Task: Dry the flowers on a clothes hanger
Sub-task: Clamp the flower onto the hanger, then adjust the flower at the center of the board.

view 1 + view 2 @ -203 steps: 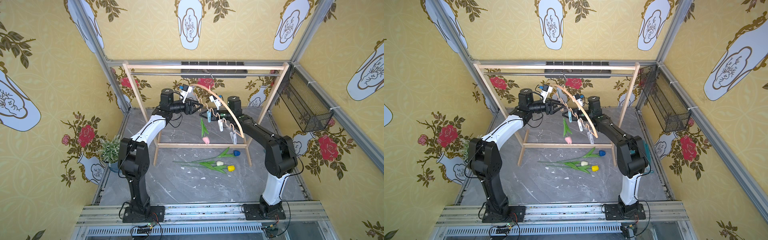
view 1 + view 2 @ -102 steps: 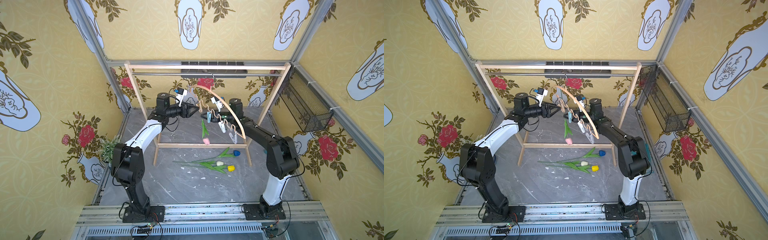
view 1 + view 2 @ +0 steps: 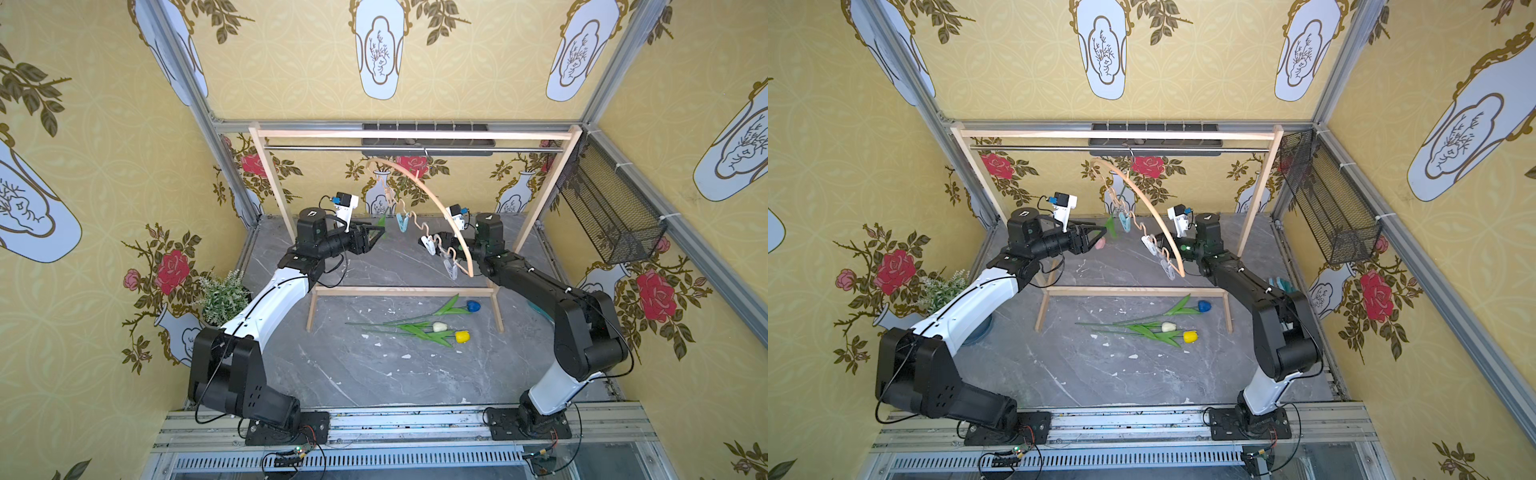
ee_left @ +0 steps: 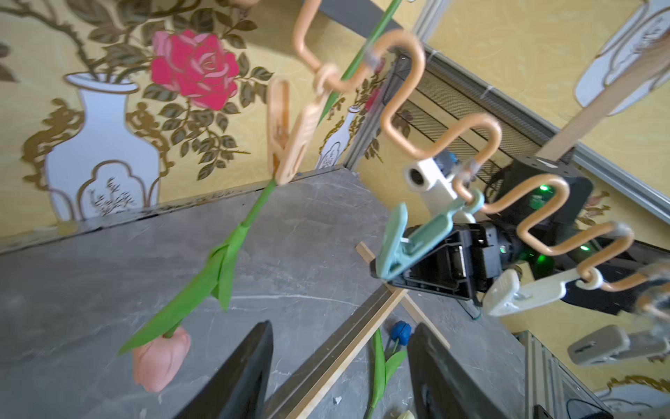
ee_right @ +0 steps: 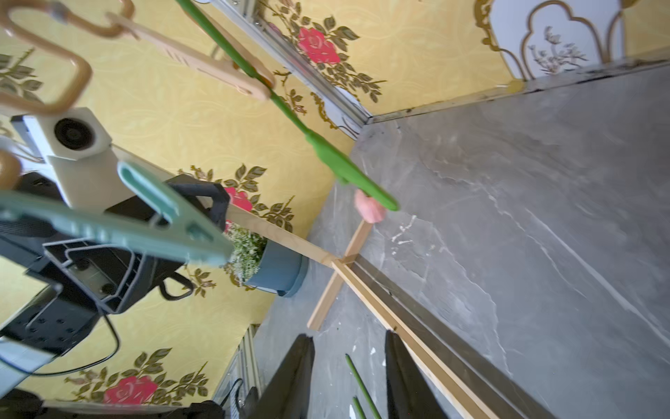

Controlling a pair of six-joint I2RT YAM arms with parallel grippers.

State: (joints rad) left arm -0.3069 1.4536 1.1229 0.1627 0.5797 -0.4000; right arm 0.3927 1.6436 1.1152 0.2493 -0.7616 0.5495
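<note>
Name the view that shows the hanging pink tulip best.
Left wrist: the pink tulip shows head, leaves and stem, with the peach peg clamped on. Right wrist: a leaf covers much of its head. Both top views: small, partly hidden.

The blue tulip [image 3: 473, 306], cream tulip [image 3: 439, 327] and yellow tulip [image 3: 461, 336] lie on the surface [image 3: 374, 374] and the pink tulip [image 4: 161, 359] hangs, four in all. One clothes hanger [image 4: 421, 61] carries four clips: a peach peg [image 4: 290, 145], teal peg [image 4: 409, 239], white peg [image 4: 522, 294] and grey peg [image 4: 598, 344]. There is one wooden rack [image 3: 407, 134], one potted plant [image 3: 222, 297] at 9 o'clock and one wire basket [image 3: 611, 216] at 2 o'clock.
</note>
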